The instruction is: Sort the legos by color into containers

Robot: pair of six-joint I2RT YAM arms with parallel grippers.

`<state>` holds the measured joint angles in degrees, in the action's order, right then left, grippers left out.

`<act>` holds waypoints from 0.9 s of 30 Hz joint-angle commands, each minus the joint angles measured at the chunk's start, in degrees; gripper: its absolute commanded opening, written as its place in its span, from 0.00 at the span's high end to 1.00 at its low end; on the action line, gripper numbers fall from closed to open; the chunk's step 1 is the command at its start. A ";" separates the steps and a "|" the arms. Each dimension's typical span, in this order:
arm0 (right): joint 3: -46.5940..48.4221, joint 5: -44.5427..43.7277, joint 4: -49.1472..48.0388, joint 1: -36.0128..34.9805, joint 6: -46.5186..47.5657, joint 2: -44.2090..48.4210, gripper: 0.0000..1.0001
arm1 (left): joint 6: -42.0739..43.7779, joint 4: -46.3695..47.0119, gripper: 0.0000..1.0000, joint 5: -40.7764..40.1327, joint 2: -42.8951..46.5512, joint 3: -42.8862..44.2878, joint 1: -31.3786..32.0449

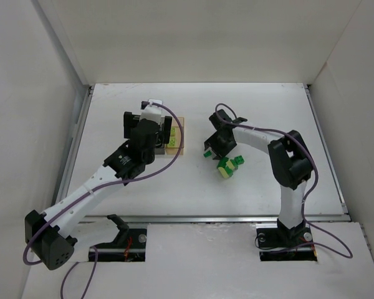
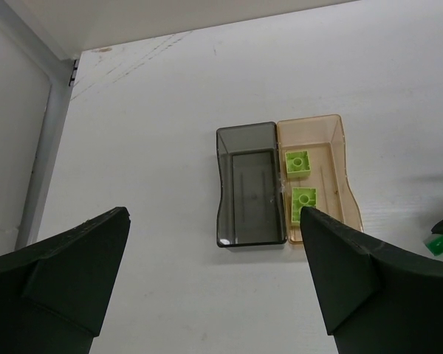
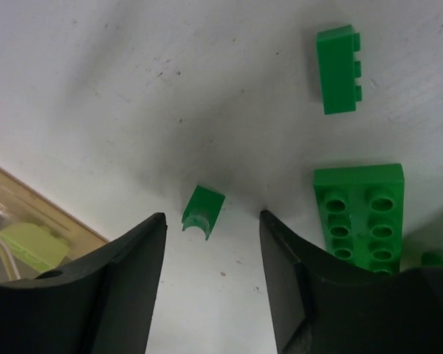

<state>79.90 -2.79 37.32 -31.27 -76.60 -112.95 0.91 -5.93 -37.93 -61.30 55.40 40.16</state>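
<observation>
The smoky grey bin [image 2: 249,184] stands empty beside the amber bin [image 2: 317,177], which holds two yellow-green legos [image 2: 297,163]. My left gripper [image 2: 214,214] is open and empty, hovering above the bins [image 1: 174,142]. My right gripper [image 3: 213,217] is open, low over the table, with a small dark green lego [image 3: 203,210] lying between its fingertips, not gripped. A dark green flat plate [image 3: 362,214] lies just right of the right finger. Another dark green brick [image 3: 338,70] lies farther off. In the top view the right gripper [image 1: 213,149] is right of the bins.
A small heap of green and yellow-green legos [image 1: 228,166] lies just beside the right gripper. The amber bin's corner [image 3: 29,221] shows left of the right gripper's left finger. White walls enclose the table at the back and sides.
</observation>
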 commanded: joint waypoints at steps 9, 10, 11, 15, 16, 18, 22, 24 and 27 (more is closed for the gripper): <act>4.04 -0.47 0.30 -0.64 0.04 -3.16 0.72 | -0.12 1.72 0.00 -1.18 1.27 -0.29 0.36; 4.04 -0.47 0.82 -0.64 0.04 -3.16 0.81 | -0.12 1.72 0.00 -1.18 0.75 -0.29 0.36; 4.04 -0.47 0.82 -0.64 0.04 -3.16 0.87 | -0.12 1.72 0.00 -1.18 0.74 -0.29 0.36; 4.21 -1.51 -1.44 -0.64 6.60 -3.16 1.00 | 0.41 1.72 0.00 -1.18 0.74 -0.29 0.36; 4.82 -1.52 -2.42 -0.64 8.81 -3.16 1.00 | 0.41 1.72 0.00 -1.18 0.74 -0.29 0.36; 7.88 -1.52 -5.14 -1.17 14.86 -3.16 1.00 | -0.72 1.72 0.00 -1.88 0.74 -0.29 0.36; 15.10 -1.77 -15.76 -5.37 42.78 -1.50 1.00 | -1.71 3.99 0.00 -13.79 0.74 0.32 0.36; 14.50 -2.32 -20.94 -6.87 47.57 0.26 1.00 | 1.10 9.24 0.00 -17.68 0.21 1.11 0.36; 17.89 2.68 -29.23 -8.10 53.12 -1.38 1.00 | 8.75 17.41 0.00 -22.18 0.21 1.82 -0.17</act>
<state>92.68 -3.01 19.29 -37.69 -36.53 -114.98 3.49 -0.03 -51.51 -61.45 54.89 40.12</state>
